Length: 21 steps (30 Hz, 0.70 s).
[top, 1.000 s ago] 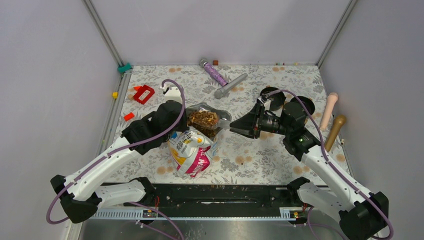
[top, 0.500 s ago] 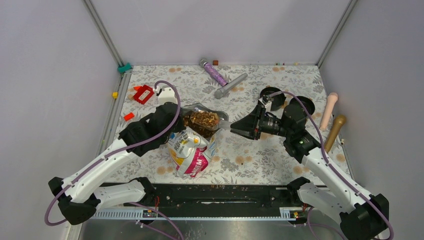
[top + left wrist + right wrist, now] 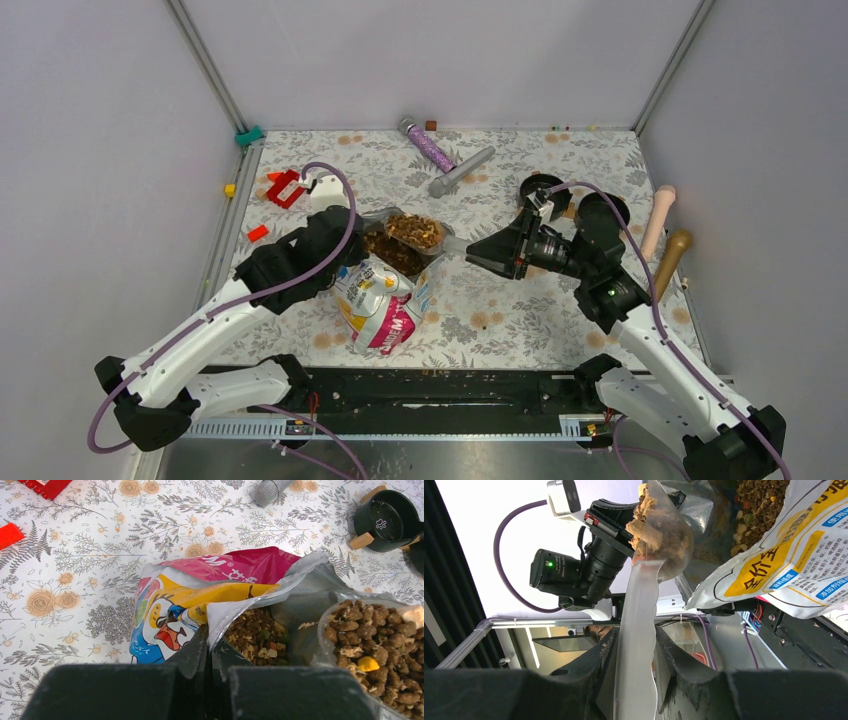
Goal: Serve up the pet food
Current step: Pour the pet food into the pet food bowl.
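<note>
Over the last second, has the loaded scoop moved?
Yes. The scoop, heaped with pet food, has drawn slightly right, away from the bag and nearer the black bowl, judged against the grey tube.

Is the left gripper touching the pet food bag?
Touching. Left wrist view: the left gripper is pinched shut on the pet food bag's silver rim.

Plain pale grey walls [image 3: 440, 60] box in three sides, metal corner posts [image 3: 205, 62] at both back corners, tabletop [image 3: 500, 290] wears a floral-print cover, black rail [image 3: 450, 385] along its near edge, light flat and even.
</note>
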Available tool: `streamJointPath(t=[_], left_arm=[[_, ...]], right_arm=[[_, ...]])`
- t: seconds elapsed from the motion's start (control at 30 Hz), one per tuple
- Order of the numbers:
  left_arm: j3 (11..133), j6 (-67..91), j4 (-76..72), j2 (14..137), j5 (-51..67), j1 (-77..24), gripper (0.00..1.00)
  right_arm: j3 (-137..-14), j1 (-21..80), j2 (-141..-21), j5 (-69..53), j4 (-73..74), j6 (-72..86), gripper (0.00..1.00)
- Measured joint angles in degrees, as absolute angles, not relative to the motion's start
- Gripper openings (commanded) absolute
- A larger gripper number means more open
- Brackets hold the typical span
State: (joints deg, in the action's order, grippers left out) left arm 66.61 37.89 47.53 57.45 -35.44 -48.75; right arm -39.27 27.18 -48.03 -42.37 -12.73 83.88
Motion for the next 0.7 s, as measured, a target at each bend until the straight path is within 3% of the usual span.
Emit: streamJointPath(t=[0.7], left_arm=[[66.61,38.65,47.57,57.47,-35.79,-48.75,0.00]], right_arm=[[-40.32,26.41,-49.65,-39.94,-15.38,86.02,0.00]])
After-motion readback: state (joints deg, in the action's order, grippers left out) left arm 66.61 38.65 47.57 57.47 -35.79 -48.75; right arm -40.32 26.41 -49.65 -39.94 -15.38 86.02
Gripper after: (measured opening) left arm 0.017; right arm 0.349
